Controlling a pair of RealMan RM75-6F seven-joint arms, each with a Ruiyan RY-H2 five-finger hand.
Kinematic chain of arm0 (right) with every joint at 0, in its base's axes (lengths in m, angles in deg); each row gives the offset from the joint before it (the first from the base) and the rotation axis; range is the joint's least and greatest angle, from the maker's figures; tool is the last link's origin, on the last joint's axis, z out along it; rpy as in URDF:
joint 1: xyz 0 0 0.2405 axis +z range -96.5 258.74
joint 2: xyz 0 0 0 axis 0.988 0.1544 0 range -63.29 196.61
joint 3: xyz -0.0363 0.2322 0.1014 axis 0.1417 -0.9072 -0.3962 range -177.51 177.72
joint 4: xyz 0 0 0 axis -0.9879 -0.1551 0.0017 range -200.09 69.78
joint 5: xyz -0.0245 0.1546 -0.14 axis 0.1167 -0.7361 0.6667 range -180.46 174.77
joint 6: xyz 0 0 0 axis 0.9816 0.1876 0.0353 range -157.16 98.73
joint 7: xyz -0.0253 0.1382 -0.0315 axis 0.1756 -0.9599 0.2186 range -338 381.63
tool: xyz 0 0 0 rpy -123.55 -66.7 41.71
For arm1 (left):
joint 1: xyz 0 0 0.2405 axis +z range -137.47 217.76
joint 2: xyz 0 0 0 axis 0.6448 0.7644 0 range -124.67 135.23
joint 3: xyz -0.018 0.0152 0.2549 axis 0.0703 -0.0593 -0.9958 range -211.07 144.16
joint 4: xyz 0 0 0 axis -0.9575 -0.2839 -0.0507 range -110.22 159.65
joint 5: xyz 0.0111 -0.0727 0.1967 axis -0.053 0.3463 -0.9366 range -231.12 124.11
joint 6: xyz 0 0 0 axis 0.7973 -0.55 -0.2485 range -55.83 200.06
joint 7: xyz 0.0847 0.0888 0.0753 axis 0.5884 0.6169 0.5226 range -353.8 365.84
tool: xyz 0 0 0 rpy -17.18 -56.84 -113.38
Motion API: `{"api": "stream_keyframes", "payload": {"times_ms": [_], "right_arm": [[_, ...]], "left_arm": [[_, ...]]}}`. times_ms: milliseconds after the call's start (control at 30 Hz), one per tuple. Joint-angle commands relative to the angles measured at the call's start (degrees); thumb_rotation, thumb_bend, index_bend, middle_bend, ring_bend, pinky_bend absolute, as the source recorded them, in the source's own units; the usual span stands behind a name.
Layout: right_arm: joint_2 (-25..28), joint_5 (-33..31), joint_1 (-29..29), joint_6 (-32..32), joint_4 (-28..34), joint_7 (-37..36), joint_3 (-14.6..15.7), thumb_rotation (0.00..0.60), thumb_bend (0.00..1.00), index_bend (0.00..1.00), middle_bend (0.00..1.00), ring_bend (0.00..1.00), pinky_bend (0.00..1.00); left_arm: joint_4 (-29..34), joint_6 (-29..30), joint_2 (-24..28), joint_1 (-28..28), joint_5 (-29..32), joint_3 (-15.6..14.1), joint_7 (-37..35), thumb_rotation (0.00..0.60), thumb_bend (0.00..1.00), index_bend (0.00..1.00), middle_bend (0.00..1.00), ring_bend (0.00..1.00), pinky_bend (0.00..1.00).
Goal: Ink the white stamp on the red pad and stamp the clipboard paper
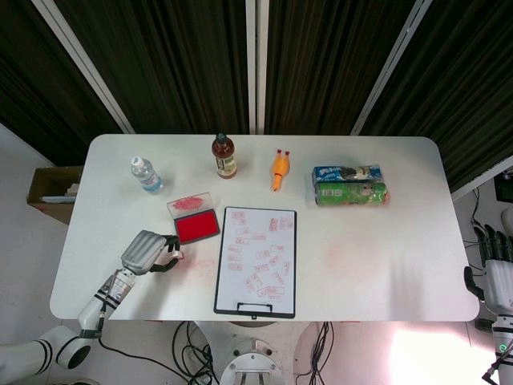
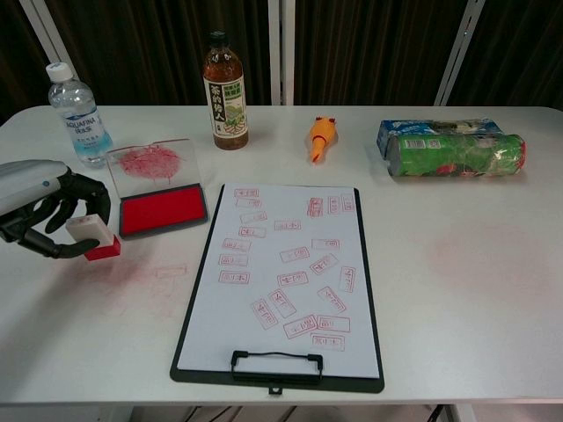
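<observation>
My left hand (image 1: 147, 251) (image 2: 40, 204) grips the white stamp (image 2: 90, 234) with a red base, low over the table to the left of the red ink pad (image 1: 196, 227) (image 2: 162, 208). The pad lies open, its clear lid (image 2: 151, 163) smeared with red behind it. To the right lies the black clipboard (image 1: 257, 261) (image 2: 281, 280), its paper covered with several red stamp marks. My right hand (image 1: 494, 263) hangs off the table's right edge with its fingers apart and nothing in it.
Along the back stand a water bottle (image 2: 77, 114), a brown tea bottle (image 2: 225, 93), an orange rubber chicken (image 2: 320, 137) and a blue packet with a green can (image 2: 453, 151). Red ink smudges mark the table (image 2: 132, 277) in front of the pad.
</observation>
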Motion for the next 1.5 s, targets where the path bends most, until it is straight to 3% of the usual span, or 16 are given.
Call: {"api": "stream_keyframes", "payload": {"times_ms": [33,300,733,1100,1500], "right_arm": [[0.15,-0.01,-0.10,0.14,0.20,0.16,0.03,0.600,0.40,0.00,0.00,0.00,0.00],[0.43,-0.17,-0.10,0.04,0.76,0.50,0.01,0.600,0.40,0.00,0.00,0.00,0.00],[0.38,-0.37,-0.09,-0.13,0.89,0.73,0.07,0.600,0.40,0.00,0.00,0.00,0.00],[0.41,-0.97,-0.11,-0.44,1.02,0.98,-0.02,0.600,0.40,0.00,0.00,0.00,0.00],[0.39,-0.69,-0.27,0.27,0.69,0.42,-0.24,0.600,0.40,0.00,0.00,0.00,0.00]], "left_arm": [[-3.59,0.33,-2.07,1.11,-1.08,-0.50,-2.35,0.600,0.44,0.72,0.77,0.71,0.81],[-9.16,0.20,-4.18,1.97,-2.38,-0.71,-4.91,0.600,0.41,0.61,0.68,0.66,0.80],[-13.20,0.92,-5.72,2.49,-4.57,-0.80,-4.37,0.600,0.33,0.52,0.59,0.62,0.80],[-13.49,1.32,-5.86,2.93,-5.23,-0.57,-2.57,0.600,0.22,0.44,0.53,0.60,0.78],[-10.96,2.45,-4.17,3.32,-5.43,0.21,-1.35,0.600,0.18,0.39,0.49,0.56,0.78]]}}
